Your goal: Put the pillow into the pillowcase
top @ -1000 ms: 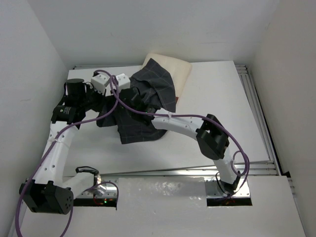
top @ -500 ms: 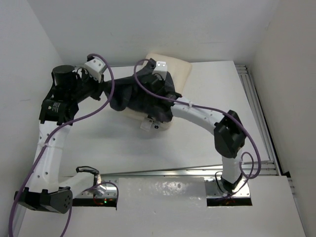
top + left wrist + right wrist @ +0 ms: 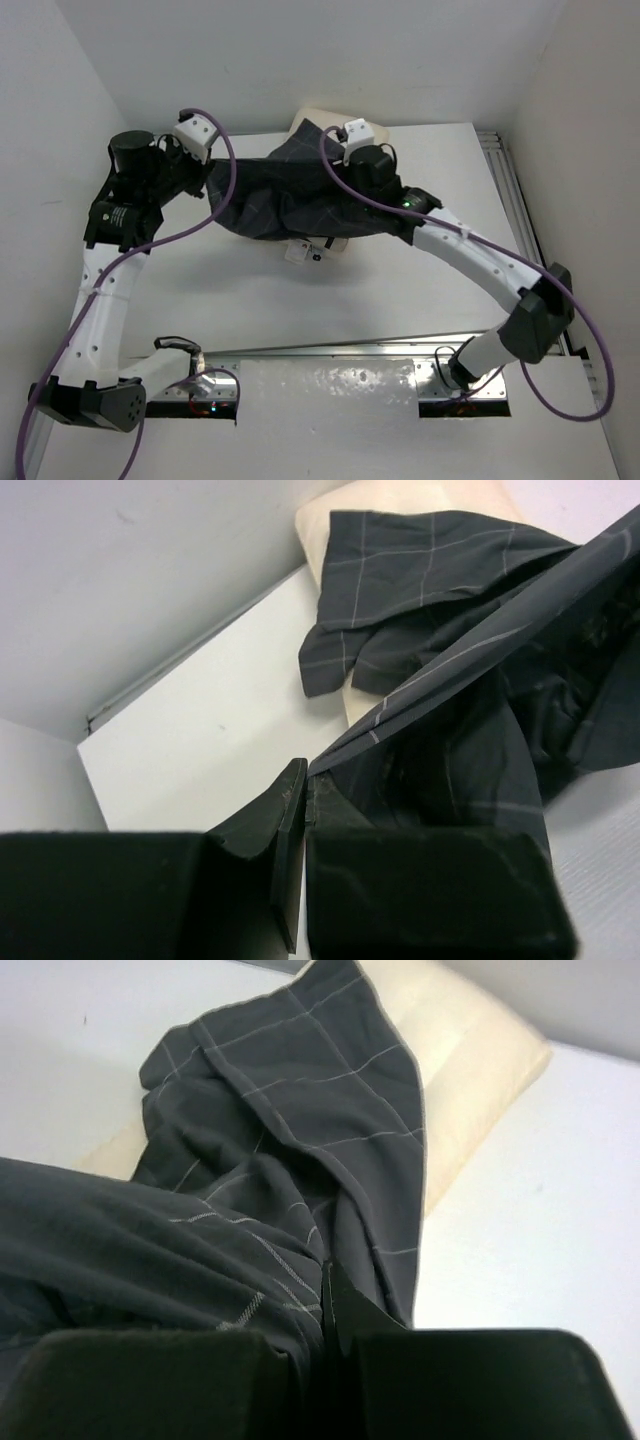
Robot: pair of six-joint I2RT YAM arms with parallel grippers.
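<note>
Both arms are holding the pillowcase (image 3: 285, 200) stretched over the pillow (image 3: 475, 1060), which is lying mostly covered at the far middle of the table (image 3: 440, 200). The left gripper (image 3: 304, 788) is pinching the cloth's left edge, and the right gripper (image 3: 328, 1305) is clenching a fold on the right. The case is looking limp, light and likely to slip, so gripping the opening's hem seems best. The pillow is looking soft and squashable; a corner would suit.
</note>
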